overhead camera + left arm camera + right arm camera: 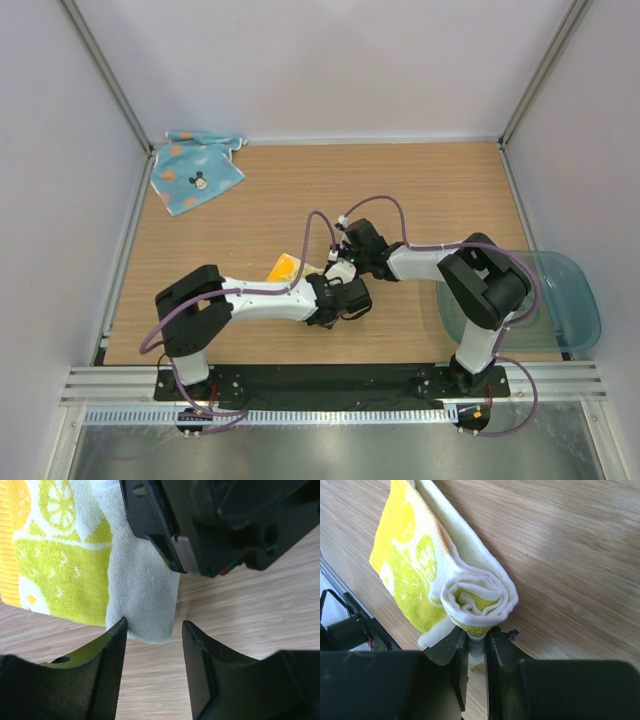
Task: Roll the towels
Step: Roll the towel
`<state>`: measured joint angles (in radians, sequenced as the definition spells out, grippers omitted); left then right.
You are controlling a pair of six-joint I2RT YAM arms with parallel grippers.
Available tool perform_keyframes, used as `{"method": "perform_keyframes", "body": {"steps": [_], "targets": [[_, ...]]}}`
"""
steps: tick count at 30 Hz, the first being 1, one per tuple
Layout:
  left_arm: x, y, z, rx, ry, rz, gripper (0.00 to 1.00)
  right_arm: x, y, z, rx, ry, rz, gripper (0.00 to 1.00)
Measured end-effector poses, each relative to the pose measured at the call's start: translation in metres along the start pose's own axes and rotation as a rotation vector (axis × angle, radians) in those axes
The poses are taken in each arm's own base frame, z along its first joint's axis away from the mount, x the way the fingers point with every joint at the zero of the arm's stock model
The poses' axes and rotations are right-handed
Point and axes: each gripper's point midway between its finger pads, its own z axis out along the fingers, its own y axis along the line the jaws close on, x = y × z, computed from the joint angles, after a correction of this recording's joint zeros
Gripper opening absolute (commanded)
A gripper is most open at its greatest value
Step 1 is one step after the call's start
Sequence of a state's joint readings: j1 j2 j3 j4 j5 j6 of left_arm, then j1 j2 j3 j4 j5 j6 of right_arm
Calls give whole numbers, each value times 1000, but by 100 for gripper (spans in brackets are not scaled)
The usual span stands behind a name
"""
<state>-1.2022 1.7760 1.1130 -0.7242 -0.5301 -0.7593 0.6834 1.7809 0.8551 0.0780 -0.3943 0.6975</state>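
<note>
Nearest, a metal rail [330, 385]; beyond, a pale wood-grain table [430, 190] with a clear bluish tub [572, 290] at its right edge. Mid-table, pinched at its rolled end by the right gripper [475, 639]: the yellow towel [420, 565], partly rolled, spiral facing the fingers, long axis running away leftward, green lemon-slice print, pale underside. Just beside its edge, the left gripper [152, 625], part open, one fingertip touching cloth. In the far left corner, spread out, the light blue towel [195, 172] with mouse face. All round, white walls [330, 60].
</note>
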Motion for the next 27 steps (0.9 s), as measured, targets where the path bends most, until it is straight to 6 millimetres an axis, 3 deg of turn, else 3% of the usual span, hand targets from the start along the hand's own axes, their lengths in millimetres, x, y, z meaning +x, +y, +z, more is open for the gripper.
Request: {"method": "perform_keyframes", "body": {"steps": [5, 8, 12, 15, 19, 23, 24, 25, 27], "targets": [[3, 0, 5, -14, 1, -4, 52, 0, -1, 0, -2, 5, 9, 7], [4, -1, 7, -11, -5, -10, 47, 0, -1, 0, -3, 5, 10, 7], [5, 1, 11, 0, -28, -9, 18, 0, 0, 0, -2, 5, 8, 7], [4, 4, 13, 12, -36, 0, 8, 0, -1, 0, 1, 7, 3, 7], [3, 4, 13, 56, -30, 19, 3, 0, -2, 0, 10, 9, -3, 7], [3, 4, 12, 106, -16, 26, 1, -1, -5, -1, 21, 7, -7, 20], [2, 3, 11, 122, -13, 26, 0, -2, -7, -2, 25, 5, -7, 24], [2, 2, 10, 140, -11, 22, 0, -3, -8, -4, 30, 3, -8, 35], [0, -1, 9, 180, -8, 9, 0, -4, -14, -9, 39, 3, -2, 43]]}}
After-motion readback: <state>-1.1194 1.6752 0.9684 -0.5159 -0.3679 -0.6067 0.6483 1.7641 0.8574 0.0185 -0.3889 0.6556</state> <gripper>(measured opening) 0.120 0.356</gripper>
